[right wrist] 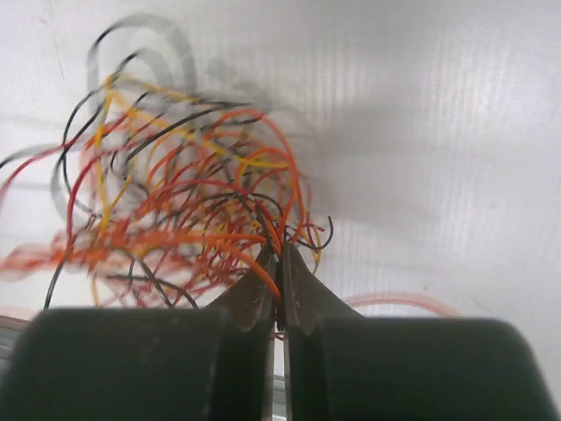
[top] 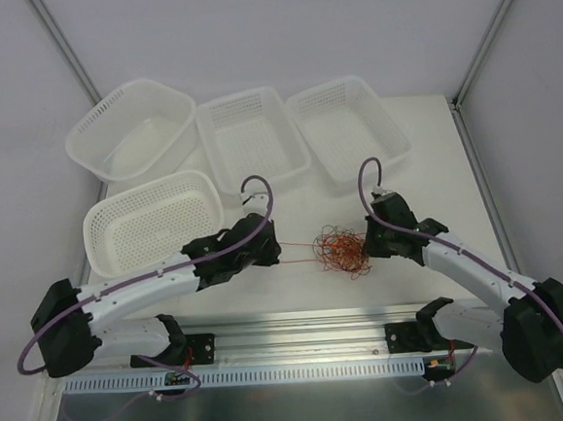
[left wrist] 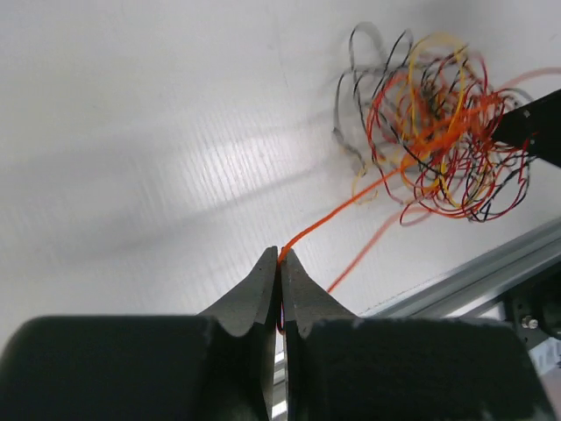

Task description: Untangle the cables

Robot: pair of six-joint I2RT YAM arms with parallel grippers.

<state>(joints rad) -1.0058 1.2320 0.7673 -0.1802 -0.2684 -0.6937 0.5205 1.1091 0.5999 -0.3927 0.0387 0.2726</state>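
The cables (top: 340, 252) lie as a tangled ball of thin red, orange, yellow and black wires on the white table between my two grippers. My left gripper (top: 277, 256) is shut on one orange wire (left wrist: 337, 211) that runs taut from its tips (left wrist: 280, 255) to the ball (left wrist: 438, 132). My right gripper (top: 366, 247) is at the ball's right edge and is shut on a few wires of the tangle (right wrist: 175, 202) at its tips (right wrist: 278, 253).
Four white perforated baskets stand behind: one at the left (top: 156, 223), three in a row at the back (top: 131, 132), (top: 253, 140), (top: 350, 127). An aluminium rail (top: 301, 331) runs along the near edge of the table.
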